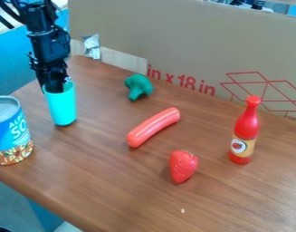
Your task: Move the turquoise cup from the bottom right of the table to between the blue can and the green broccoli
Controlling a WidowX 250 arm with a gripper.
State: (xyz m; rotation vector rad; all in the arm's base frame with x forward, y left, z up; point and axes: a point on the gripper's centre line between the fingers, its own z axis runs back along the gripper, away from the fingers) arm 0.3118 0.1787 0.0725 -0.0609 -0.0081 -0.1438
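Handling cup (pixel 61 108), upper left: likely light, stiff, slippery; hold rim
Gripper (pixel 55 88): at rim; open or closed unclear

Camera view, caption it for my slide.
Black gripper at the rim of a turquoise cup, with a can, toy broccoli, sausage, strawberry and red bottle on a wooden table.

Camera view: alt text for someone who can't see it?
Black robot gripper at the rim of a turquoise cup on a wooden table, a blue-labelled can nearby. Also on it: green toy broccoli, pink sausage, strawberry and standing red bottle; cardboard behind.
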